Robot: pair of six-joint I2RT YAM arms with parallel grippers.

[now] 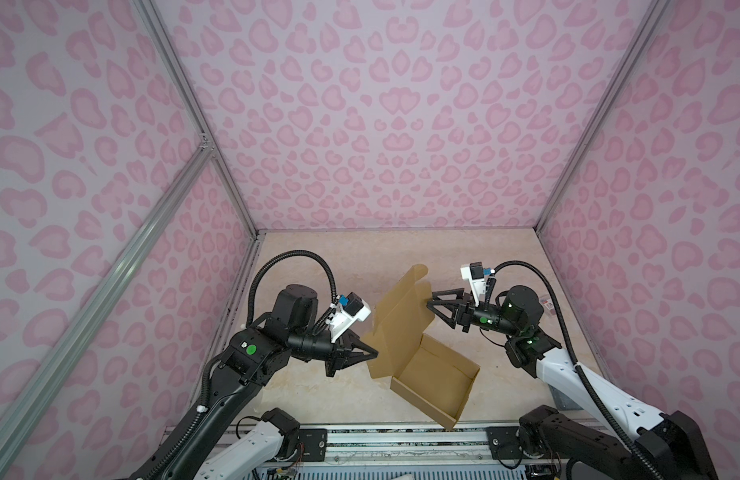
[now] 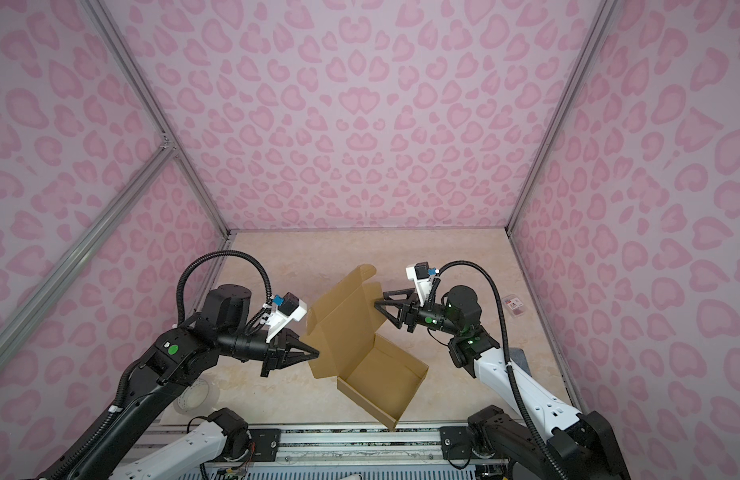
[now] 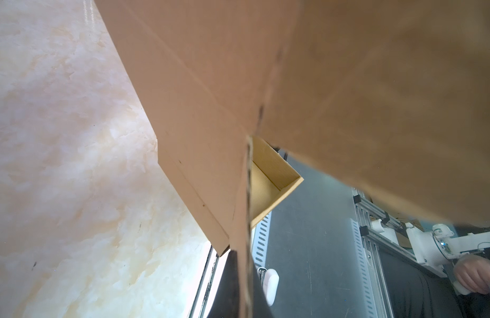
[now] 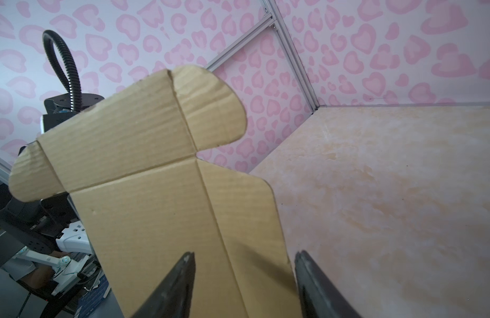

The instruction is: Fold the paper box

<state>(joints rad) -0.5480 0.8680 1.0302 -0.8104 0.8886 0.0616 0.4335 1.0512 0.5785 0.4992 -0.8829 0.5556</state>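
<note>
The paper box point(image 1: 401, 324) point(image 2: 343, 316) sits mid-table, half formed. Its long axis runs from the near edge toward the back wall, leaning slightly left. The open tray is at the near end, mouth up, and its nearest corner pokes over the table's front rail point(image 1: 401, 436). The lid stands up from the tray's far side, with its rounded tuck flap pointing up and away. The left gripper point(image 1: 376, 354) point(image 2: 317, 354) has its jaws pressed together, pinching the lid's left side flap, whose edge runs between the fingers point(image 3: 231, 275) in the left wrist view. The right gripper point(image 1: 430, 302) point(image 4: 245, 258) is spread, straddling the lid's right side flap without squeezing it. Bare table point(image 1: 318, 270) stretches behind the lid to the back wall. A small packet point(image 1: 549, 305) lies well apart near the right wall.
</note>
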